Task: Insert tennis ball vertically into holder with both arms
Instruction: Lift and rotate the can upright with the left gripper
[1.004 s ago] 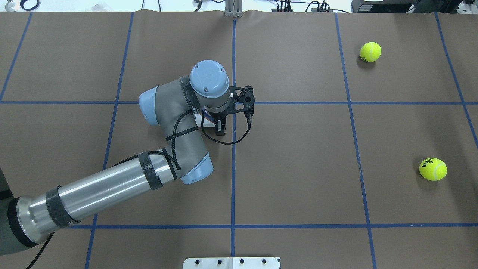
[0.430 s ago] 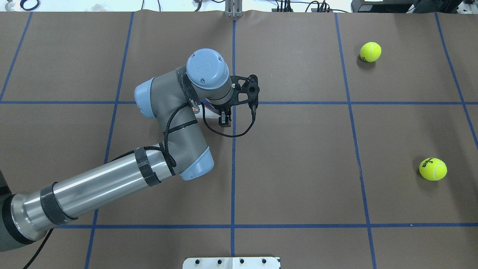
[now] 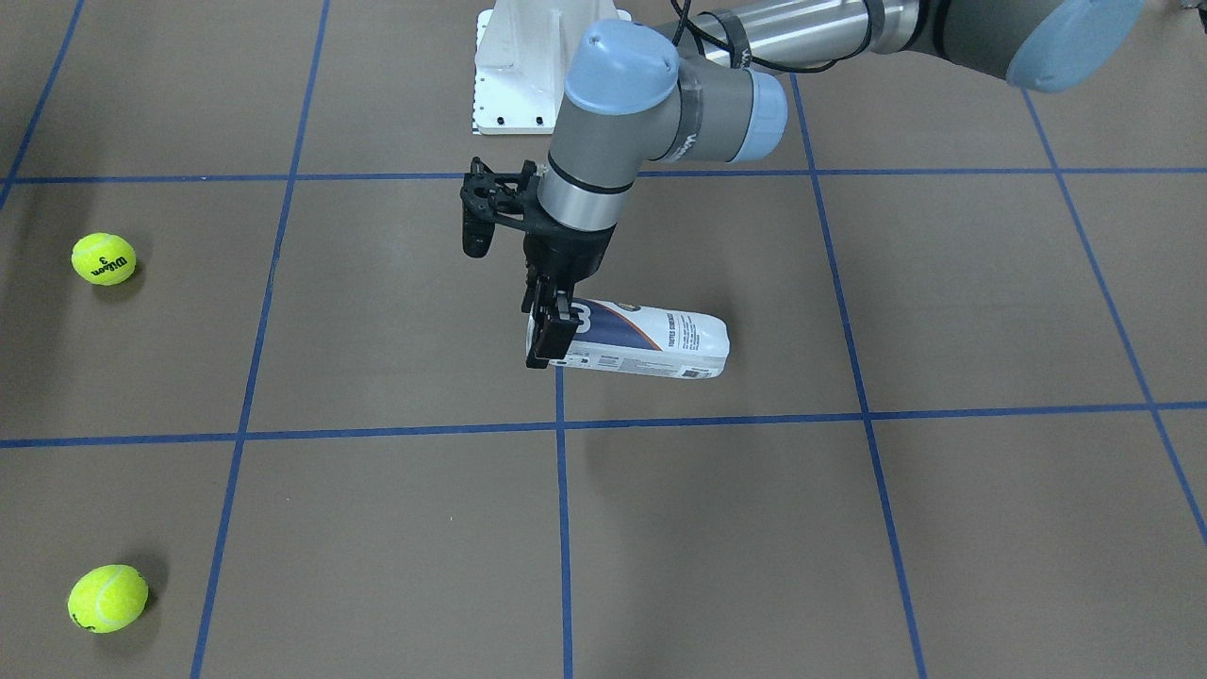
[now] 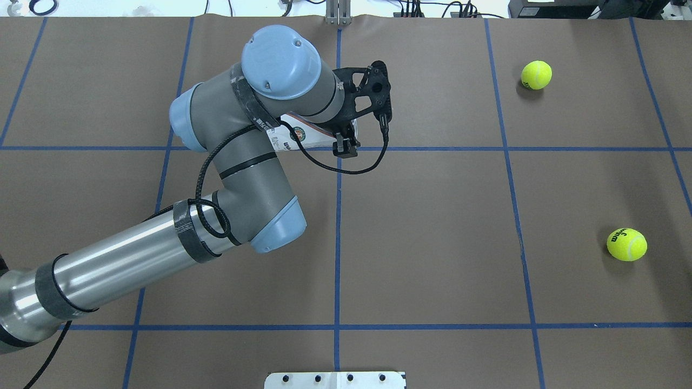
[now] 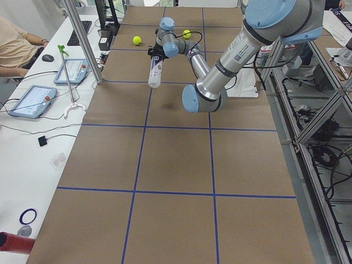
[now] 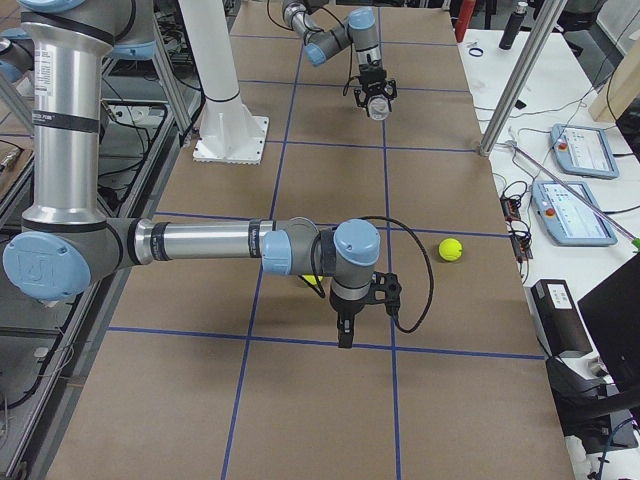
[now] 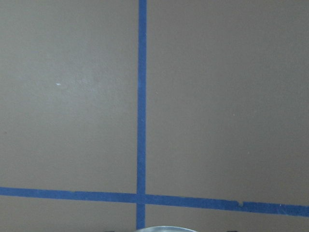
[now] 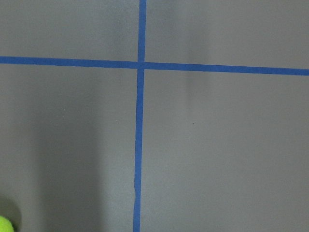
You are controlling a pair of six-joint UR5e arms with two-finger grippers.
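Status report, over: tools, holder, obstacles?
Left tool shut on holder end. Right tool: empty, open or shut unclear. Holder sideways, not upright. Two tennis balls far aside.

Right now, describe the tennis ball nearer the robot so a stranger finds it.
On the brown table with blue tape lines, look to the robot's right side. The tennis ball there with black Wilson print facing up is it; the other ball lies farther out.

Looks like a robotics lab: jointed arms [image 6: 200, 243] over a worktop [image 4: 432, 243] papered brown and gridded with blue tape [image 4: 336, 259], teach pendants [image 5: 32, 100] on a white side desk [image 5: 33, 159], aluminium posts [image 5: 81, 38], loose cables [image 5: 306, 113].
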